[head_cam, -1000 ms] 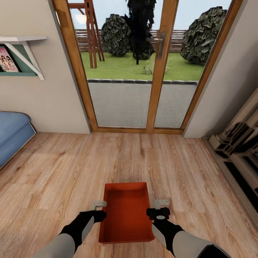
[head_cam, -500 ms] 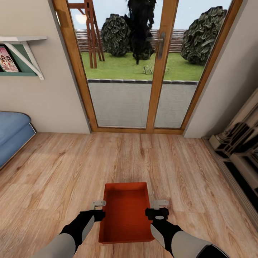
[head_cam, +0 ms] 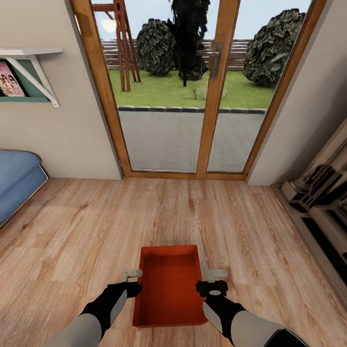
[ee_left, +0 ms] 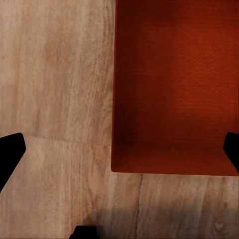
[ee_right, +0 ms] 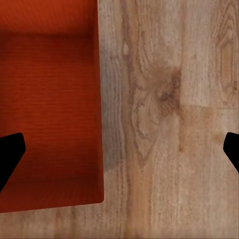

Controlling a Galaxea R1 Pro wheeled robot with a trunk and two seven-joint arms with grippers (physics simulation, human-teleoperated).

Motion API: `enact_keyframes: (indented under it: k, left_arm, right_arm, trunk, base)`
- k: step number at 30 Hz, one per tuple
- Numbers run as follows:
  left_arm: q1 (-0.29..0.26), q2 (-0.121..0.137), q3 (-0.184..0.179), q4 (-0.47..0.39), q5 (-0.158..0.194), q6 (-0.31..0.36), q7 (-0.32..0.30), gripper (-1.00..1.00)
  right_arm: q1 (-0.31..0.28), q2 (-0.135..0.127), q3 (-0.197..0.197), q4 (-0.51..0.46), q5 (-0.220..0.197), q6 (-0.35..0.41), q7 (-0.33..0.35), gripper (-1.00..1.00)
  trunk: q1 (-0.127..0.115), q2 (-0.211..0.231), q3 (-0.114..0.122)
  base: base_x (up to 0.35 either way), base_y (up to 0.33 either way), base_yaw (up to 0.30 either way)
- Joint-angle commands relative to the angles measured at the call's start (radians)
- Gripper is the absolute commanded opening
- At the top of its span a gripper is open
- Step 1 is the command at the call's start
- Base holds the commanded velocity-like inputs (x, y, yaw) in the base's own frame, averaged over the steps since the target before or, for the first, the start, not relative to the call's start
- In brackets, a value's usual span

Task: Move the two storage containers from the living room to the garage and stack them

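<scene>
Orange-red and ribbed, the storage container (head_cam: 169, 285) lay on the wood-plank floor (head_cam: 72, 231) before the glass doors (head_cam: 193, 86), between the spread left gripper (head_cam: 132, 274) and right gripper (head_cam: 215, 274), probably light, stiff, best pinched by its long side walls.

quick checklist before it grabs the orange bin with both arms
1. Storage container upright on the wood floor, cavity showing nothing inside: ok.
2. Left gripper beside the bin's left wall, right gripper beside its right wall: ok.
3. Both grippers open, each straddling a bin wall in the wrist views: ok.
4. Fingers touching the walls: not ok, gaps on both sides.
5. Second container located: cannot tell.
6. Glass doors ahead closed: ok, not the garage route as far as visible.
</scene>
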Motion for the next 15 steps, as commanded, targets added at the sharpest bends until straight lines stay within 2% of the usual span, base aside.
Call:
enact_keyframes:
  k: [1,15]
  left_arm:
    - [0.000,-0.001,0.007,-0.002,-0.005,0.005,0.000,1.00]
    - [0.000,-0.001,0.007,-0.002,-0.004,0.005,0.000,1.00]
  right_arm:
    - [-0.001,0.000,0.007,0.001,-0.010,-0.004,-0.003,1.00]
    - [-0.001,0.000,0.005,0.000,-0.009,-0.015,-0.003,1.00]
  trunk:
    - [0.004,-0.008,-0.004]
    - [0.058,-0.106,-0.048]
  base:
    - [0.000,0.000,0.000]
    - [0.000,0.000,0.000]
